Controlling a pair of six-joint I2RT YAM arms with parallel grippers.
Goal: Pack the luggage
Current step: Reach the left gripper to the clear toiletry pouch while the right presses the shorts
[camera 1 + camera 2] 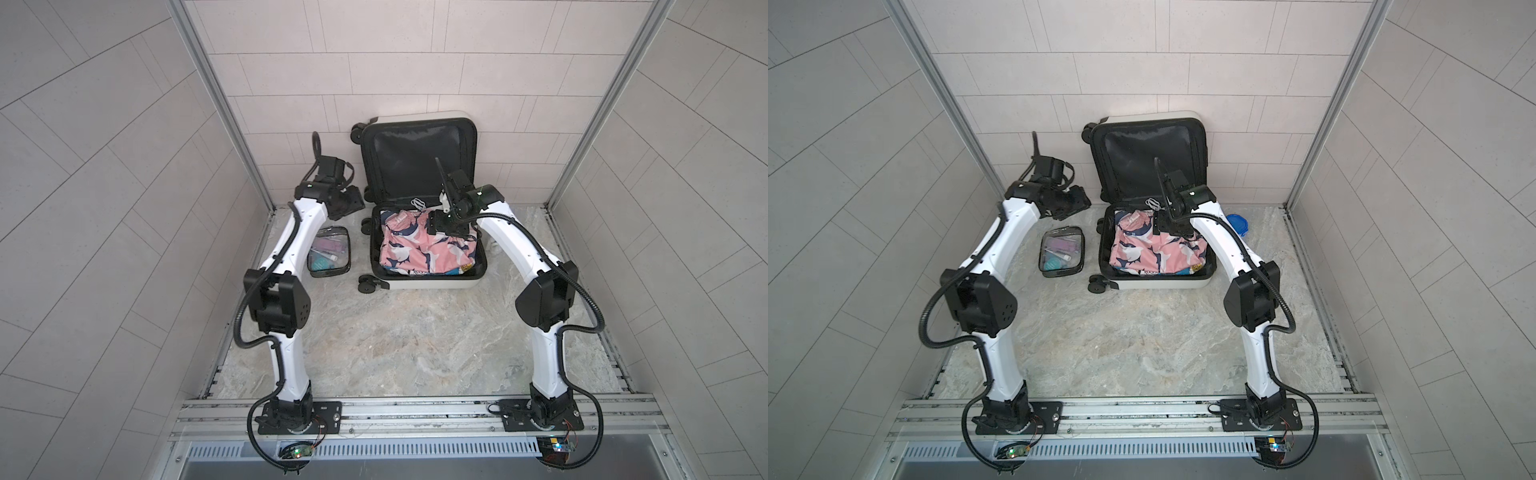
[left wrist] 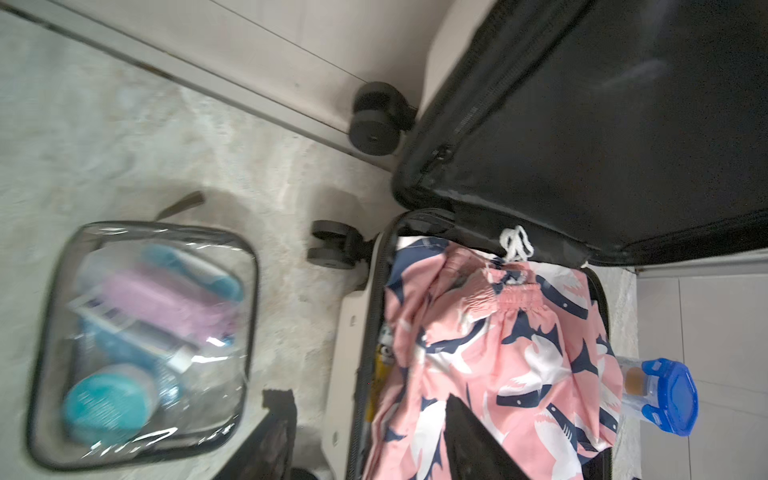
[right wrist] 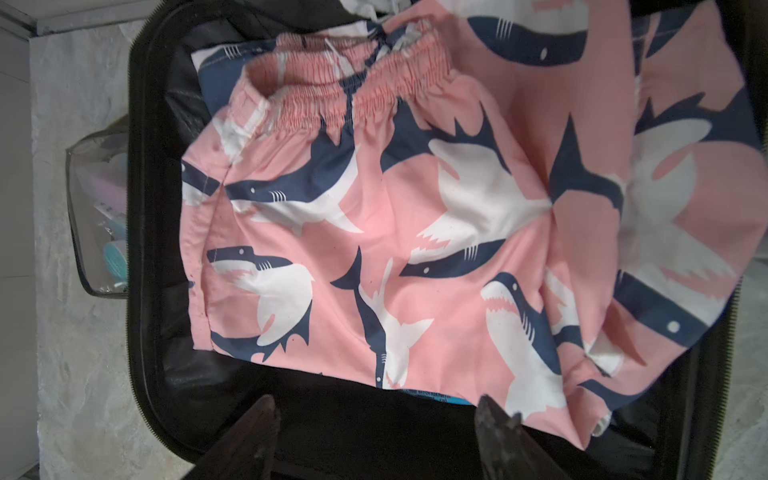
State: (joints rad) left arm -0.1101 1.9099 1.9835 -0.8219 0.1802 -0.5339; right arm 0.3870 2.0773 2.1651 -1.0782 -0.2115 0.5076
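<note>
We've got the shark shorts (image 1: 419, 245) in the luggage (image 1: 428, 284), and the left gripper (image 2: 368, 399) and right gripper (image 3: 374, 401) both hang open, empty. Next we'd grab the toiletry pouch (image 1: 330, 251) beside it.

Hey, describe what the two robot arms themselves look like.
The left arm and right arm match: white link shells, black joint housings, and a black corrugated cable looping alongside each. Small lights glow near the bases.
</note>
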